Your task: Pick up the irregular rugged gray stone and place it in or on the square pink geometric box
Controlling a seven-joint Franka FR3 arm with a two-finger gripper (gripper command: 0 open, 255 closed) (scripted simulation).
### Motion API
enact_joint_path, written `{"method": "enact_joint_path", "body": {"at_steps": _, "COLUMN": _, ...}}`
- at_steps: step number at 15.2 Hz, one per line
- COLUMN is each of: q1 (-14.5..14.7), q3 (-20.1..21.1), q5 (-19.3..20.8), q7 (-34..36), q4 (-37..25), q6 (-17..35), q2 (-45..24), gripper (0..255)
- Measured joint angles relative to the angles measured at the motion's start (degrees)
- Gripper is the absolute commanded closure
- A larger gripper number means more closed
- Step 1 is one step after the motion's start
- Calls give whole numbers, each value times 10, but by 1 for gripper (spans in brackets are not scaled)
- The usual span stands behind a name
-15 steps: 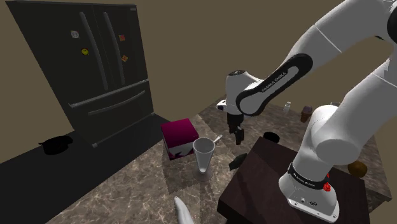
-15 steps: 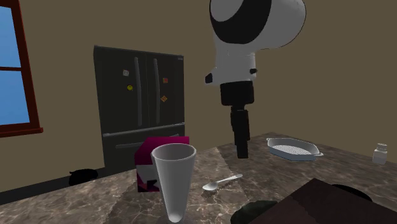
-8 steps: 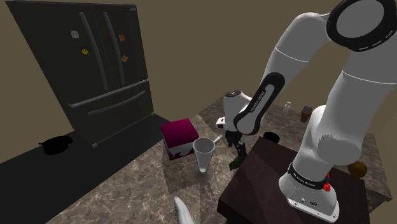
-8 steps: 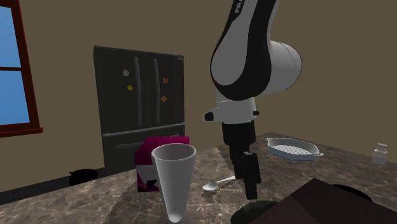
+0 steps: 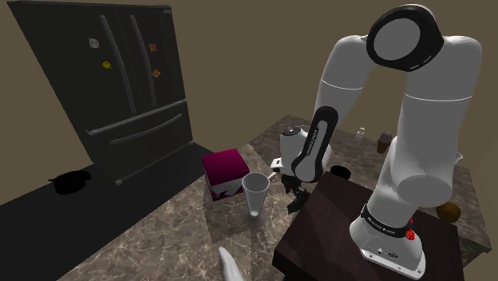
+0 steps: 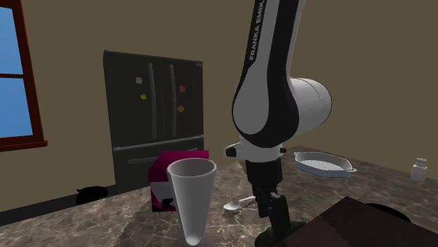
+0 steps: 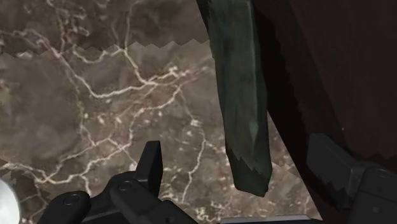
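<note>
Claw: spread; the stone lies between the two fingers, and neither finger visibly touches it.

Stone: long, rugged, dark green-grey; it lies flat on the marbled brown tabletop, just beside the side wall of the stand.

Surroundings, placed from the stand:
- tall white cup: upright, near the stand, on the far side of the stone from it; it is the closest thing to the claw on that side;
- pink box: farther from the stand than the cup, closed face up, on the tabletop;
- spoon: flat on the tabletop near the stand, behind the claw in the second exterior view;
- white ribbed dish and small shaker: well apart from the stand, toward the back of the tabletop;
- black refrigerator: against the wall, well beyond the stand.

Obstructions: the stand wall stands close against one finger, so that side has little room; the cup is near on the open side.

Change from 1.0 s ago: the claw hung high above the tabletop, over the spoon area; it has come down to the level of the stone, and the elbow has risen; stone, cup, box and spoon have not moved.
</note>
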State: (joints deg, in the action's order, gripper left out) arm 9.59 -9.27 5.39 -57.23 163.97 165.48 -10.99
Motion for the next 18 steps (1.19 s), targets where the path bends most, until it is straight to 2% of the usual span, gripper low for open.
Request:
{"method": "enact_joint_path", "body": {"at_steps": 3, "q1": -3, "q3": 6, "q5": -6, "q7": -3, "q4": -4, "q6": 28, "q2": -27, "gripper": 0}}
{"method": "enact_joint_path", "body": {"at_steps": 8, "q1": -5, "q3": 6, "q5": -6, "q7": -4, "q4": -4, "q6": 35, "q2": -31, "gripper": 0}}
{"method": "enact_joint_path", "body": {"at_steps": 9, "q1": -5, "q3": 6, "q5": -6, "q7": -4, "q4": -4, "q6": 35, "q2": -32, "gripper": 255}}
{"method": "enact_joint_path", "body": {"at_steps": 18, "q1": -1, "q3": 8, "q5": -7, "q7": -1, "q4": 1, "q6": 26, "q2": -31, "gripper": 255}}
